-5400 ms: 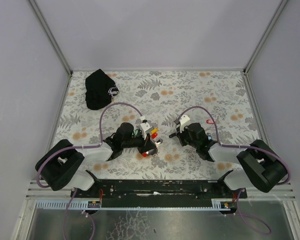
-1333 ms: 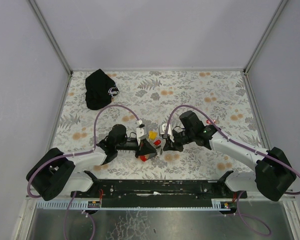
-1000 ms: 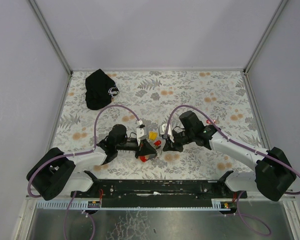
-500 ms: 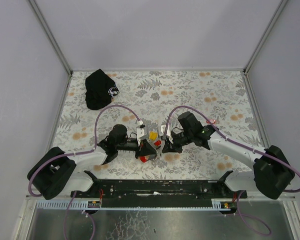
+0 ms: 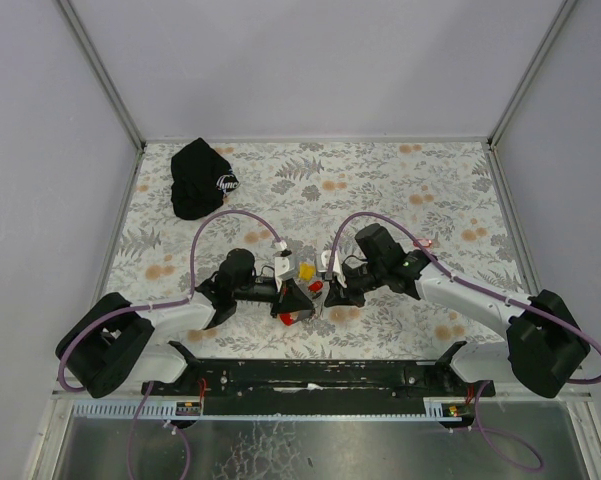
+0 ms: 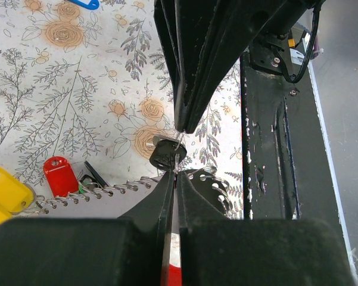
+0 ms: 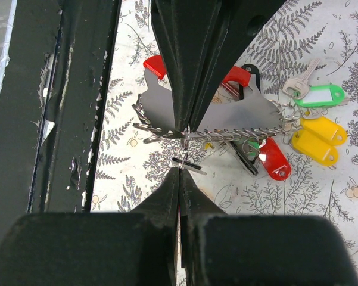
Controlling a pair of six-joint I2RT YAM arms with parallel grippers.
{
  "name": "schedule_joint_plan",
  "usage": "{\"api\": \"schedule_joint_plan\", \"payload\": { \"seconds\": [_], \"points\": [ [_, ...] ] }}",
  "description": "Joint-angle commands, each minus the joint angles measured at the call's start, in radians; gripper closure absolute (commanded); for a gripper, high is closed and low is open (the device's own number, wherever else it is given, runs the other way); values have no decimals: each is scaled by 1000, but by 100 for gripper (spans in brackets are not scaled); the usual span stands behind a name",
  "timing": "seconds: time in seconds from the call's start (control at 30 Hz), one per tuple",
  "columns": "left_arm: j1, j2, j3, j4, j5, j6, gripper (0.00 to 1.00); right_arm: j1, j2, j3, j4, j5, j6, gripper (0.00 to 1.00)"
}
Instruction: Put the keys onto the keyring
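Meeting tip to tip low over the tabletop [image 5: 380,180]: left hand [image 6: 174,179] clamped on the keyring [image 7: 188,165], right hand [image 7: 180,173] pressed shut, touching the ring's thin wire. Keys [image 7: 318,134] with green, yellow and red tags bunched at a chain [image 7: 238,136], just beside both hands.

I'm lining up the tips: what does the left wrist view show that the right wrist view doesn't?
Left wrist only: a blue tag at the top edge. Right wrist only: a green tag with a silver key. Both: left gripper and right gripper shut, tip to tip at the ring chain, with a red tag, yellow tags and the black rail.
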State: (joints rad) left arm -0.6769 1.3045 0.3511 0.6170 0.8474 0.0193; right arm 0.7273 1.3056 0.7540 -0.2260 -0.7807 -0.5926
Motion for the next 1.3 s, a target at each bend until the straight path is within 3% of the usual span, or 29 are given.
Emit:
{"api": "schedule_joint_plan", "payload": {
  "seconds": [0.0, 1.27],
  "points": [
    [7, 5, 18, 78, 18, -7, 100, 16, 4, 35, 23, -43, -3, 100],
    [7, 13, 27, 56, 18, 3, 100, 21, -21, 27, 24, 19, 7, 100]
  ]
}}
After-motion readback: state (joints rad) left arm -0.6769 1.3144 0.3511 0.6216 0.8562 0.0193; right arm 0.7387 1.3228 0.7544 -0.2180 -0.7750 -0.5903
